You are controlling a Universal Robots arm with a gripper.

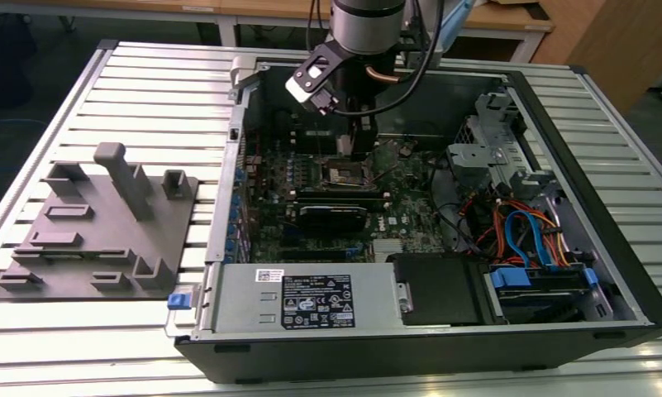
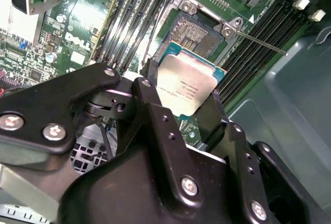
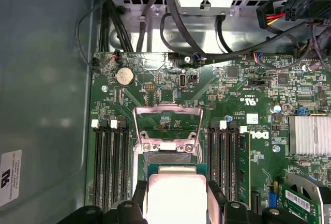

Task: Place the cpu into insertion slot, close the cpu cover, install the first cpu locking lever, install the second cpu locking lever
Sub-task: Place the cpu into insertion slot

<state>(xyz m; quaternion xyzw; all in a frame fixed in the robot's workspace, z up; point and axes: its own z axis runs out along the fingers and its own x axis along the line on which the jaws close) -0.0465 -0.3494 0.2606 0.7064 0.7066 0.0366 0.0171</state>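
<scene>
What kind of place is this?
Probably a robotics lab or workshop: an open desktop computer case lies on a slatted metal table, wooden desks stand behind, and the gripper holds the cpu.

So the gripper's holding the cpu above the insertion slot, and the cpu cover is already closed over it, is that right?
Not quite. The cpu cover is swung open, as the first wrist view shows, leaving the insertion slot bare. The rest is right: the gripper is shut on the cpu above the slot.
</scene>
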